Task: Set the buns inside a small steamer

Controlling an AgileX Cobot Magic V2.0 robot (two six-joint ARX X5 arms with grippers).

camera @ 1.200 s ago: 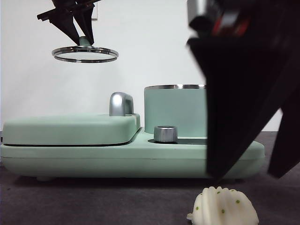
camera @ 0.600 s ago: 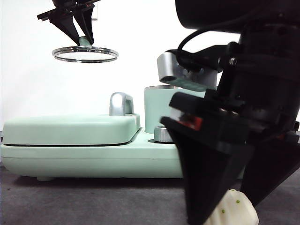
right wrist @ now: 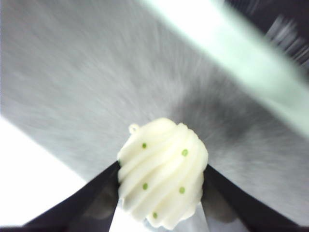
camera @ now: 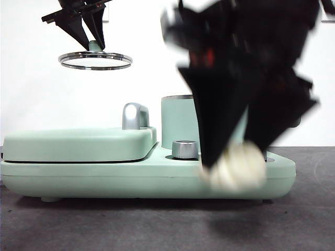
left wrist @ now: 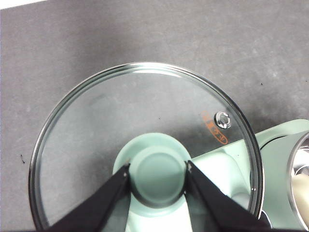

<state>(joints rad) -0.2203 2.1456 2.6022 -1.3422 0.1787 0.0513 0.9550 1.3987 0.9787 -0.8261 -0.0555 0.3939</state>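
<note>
My right gripper (camera: pixel 233 162) is shut on the white ridged bun with green dots (camera: pixel 235 166) and holds it above the table, in front of the mint-green small steamer pot (camera: pixel 178 123). That arm is large, dark and blurred. In the right wrist view the bun (right wrist: pixel 161 169) sits between my jaws. My left gripper (camera: pixel 90 39) is shut on the green knob (left wrist: pixel 158 176) of the steamer's glass lid (camera: pixel 95 60), holding it high at the left. In the left wrist view the pot's rim (left wrist: pixel 291 174) shows at the edge, with a pale cream shape (left wrist: pixel 301 193) inside.
The flat mint-green grill plate (camera: pixel 78 144) with its chrome handle (camera: pixel 135 115) lies left of the pot on the same appliance base (camera: pixel 104 180). A steel dial (camera: pixel 185 149) sits in front of the pot. The table (camera: pixel 104 225) is dark grey.
My right gripper came down onto the ridged bun on the table, shut on it and lifted it up in front of the pot. My left gripper and the lid have not moved.
</note>
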